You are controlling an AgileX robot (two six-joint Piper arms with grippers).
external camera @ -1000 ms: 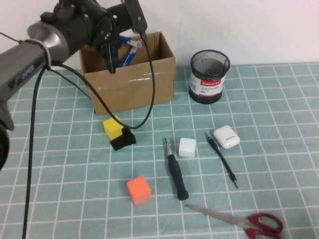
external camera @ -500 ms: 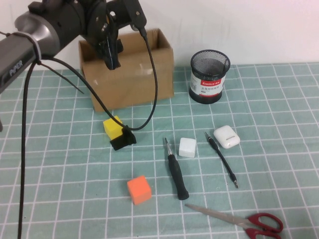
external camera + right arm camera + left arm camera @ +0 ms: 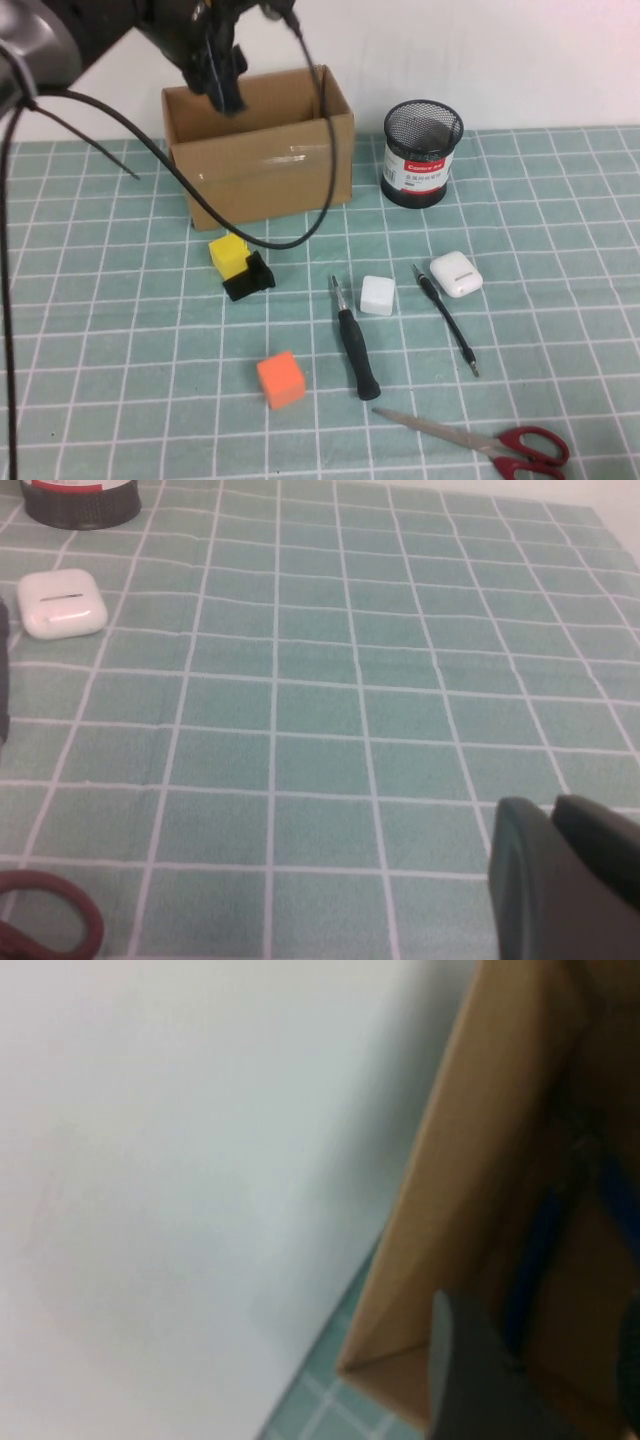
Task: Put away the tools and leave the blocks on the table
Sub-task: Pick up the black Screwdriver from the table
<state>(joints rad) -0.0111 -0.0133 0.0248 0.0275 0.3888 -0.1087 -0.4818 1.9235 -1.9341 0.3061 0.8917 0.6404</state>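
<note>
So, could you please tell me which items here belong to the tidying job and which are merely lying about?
Job: screwdriver, precision driver, scissors, cardboard box, left gripper, right gripper; blocks stay: yellow, black, orange, white.
Lying about: white case, mesh pen cup.

Left tool point(image 3: 222, 80) — fingertips hidden at the cardboard box's point(image 3: 262, 170) rim; blue-handled pliers point(image 3: 535, 1260) inside show only blurred; scissors point(image 3: 480, 440) — handles cut off at the right wrist view's lower left.

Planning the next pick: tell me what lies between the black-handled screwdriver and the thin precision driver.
In the high view, the white cube sits between the black-handled screwdriver and the thin precision driver, near their upper ends; lower down, only bare mat.
</note>
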